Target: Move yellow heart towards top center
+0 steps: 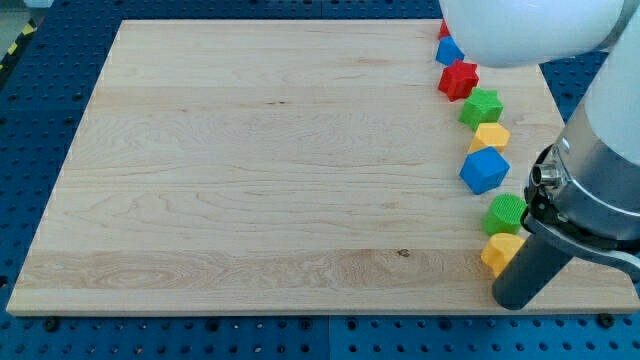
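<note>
Camera view: wooden board (270,170), blue pegboard (40,120)

The arm's white housing (530,30) fills the view's top right corner, cut off by the frame and hiding most of a red block (444,30) and part of a blue block (449,52). The dark rod's lower end, my tip (516,300), sits just right of the yellow heart (500,253), covering its right edge. The grey arm body (600,190) runs off the right edge.
</note>
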